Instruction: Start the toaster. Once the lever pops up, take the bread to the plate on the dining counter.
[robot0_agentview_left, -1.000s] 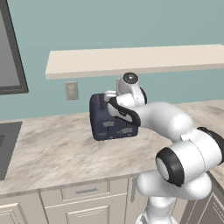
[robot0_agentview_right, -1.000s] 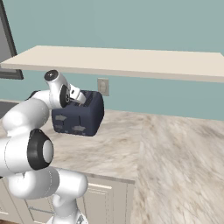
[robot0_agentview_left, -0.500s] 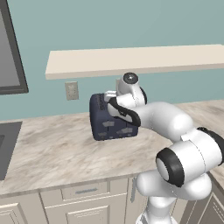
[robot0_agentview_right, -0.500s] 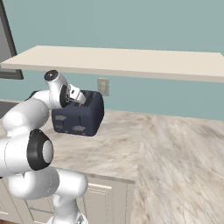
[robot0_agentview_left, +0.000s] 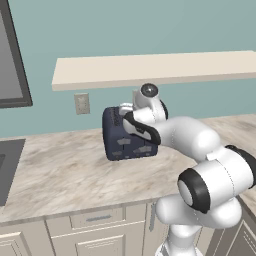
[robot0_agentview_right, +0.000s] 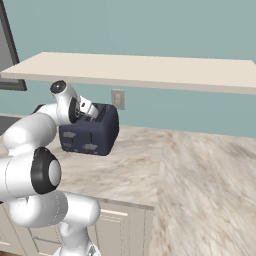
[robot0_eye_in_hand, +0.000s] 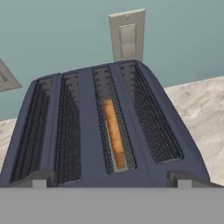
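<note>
The toaster (robot0_agentview_left: 125, 134) sits on the marble kitchen counter (robot0_agentview_left: 65, 170) by the wall outlet (robot0_eye_in_hand: 127, 36). The gripper (robot0_eye_in_hand: 111, 183) hangs just above its front edge, jaws spread wide and holding nothing, probably lining up on a lever. From the hand view, the bread (robot0_eye_in_hand: 113, 133) is visible sunk in the third slot; the base views hide it.
</note>
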